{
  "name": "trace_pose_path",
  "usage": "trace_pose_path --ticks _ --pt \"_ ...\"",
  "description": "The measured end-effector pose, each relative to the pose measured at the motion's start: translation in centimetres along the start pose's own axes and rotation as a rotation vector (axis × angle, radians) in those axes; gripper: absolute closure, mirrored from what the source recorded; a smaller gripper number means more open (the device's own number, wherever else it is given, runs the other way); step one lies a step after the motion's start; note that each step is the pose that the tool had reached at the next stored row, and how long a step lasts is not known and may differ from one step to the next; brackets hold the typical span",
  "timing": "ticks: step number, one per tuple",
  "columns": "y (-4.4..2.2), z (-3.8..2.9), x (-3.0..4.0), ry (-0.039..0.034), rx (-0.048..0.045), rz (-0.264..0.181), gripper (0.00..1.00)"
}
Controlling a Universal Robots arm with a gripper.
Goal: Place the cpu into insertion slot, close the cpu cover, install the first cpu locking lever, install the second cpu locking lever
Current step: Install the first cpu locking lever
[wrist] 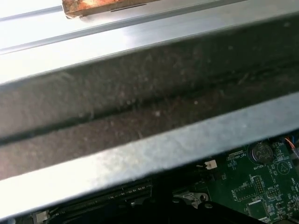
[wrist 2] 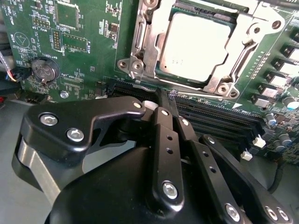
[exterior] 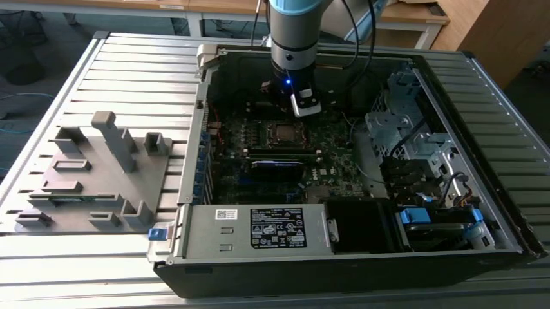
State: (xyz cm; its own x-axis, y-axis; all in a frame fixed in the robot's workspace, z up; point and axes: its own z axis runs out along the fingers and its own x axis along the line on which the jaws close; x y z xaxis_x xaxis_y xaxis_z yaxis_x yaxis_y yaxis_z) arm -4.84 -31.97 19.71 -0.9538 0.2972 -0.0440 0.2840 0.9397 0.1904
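Claw [exterior: 303,106]: black, on arm reaching down into open computer case [exterior: 481,161]. Fingertips [wrist 2: 161,105] pressed together, nothing seen pinched, poised over memory slots [wrist 2: 219,116].
Cpu [wrist 2: 194,46]: seated in socket just beyond claw tips, apart from them, dull pale top showing.
Cpu cover [wrist 2: 152,56]: silvery frame lying flat around cpu.
Coin battery [wrist 2: 42,71]: on green motherboard [wrist 2: 88,28], off to one side of claw.
Grey fixture block [exterior: 94,174]: outside case, well apart from claw, toward the exterior view's left.

a robotics lab or workshop: an open black computer tower case [exterior: 344,270] lies on a ribbed aluminium worktable [exterior: 138,71], beside a grey plastic fixture block [exterior: 94,174], with wooden desks [exterior: 413,13] behind.
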Motion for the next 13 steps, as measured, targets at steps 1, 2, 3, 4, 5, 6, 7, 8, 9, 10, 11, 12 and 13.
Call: trace_pose_path --ticks 1,2,3,4,5,6,7,8,9,10,11,12,13 --pt "0.0 0.01 0.0 -0.0007 0.0024 0.0 0.9" --pt "-0.01 0.03 0.0 -0.0013 0.0048 0.0 0.9" --pt "-0.01 0.05 0.0 -0.002 0.0072 -0.001 0.9" --pt "-0.02 0.07 0.0 -0.0026 0.0095 -0.001 0.9" --pt "-0.02 0.1 0.0 -0.0033 0.0115 -0.001 0.9" --pt "-0.03 0.13 0.01 -0.0039 0.0136 -0.001 0.9" --pt "-0.03 0.16 0.01 -0.0046 0.016 -0.002 0.9" --pt "-0.04 0.19 0.01 -0.0055 0.0188 -0.002 0.9" --pt "-0.05 0.22 0.01 -0.0063 0.0212 -0.002 0.9" --pt "-0.05 0.24 0.01 -0.007 0.0237 -0.002 0.9" --pt "-0.05 0.26 0.01 -0.0076 0.0261 -0.003 0.9" --pt "-0.05 0.27 0.01 -0.0081 0.0275 -0.003 0.9" --pt "-0.05 0.27 0.01 -0.0083 0.028 -0.003 0.9"
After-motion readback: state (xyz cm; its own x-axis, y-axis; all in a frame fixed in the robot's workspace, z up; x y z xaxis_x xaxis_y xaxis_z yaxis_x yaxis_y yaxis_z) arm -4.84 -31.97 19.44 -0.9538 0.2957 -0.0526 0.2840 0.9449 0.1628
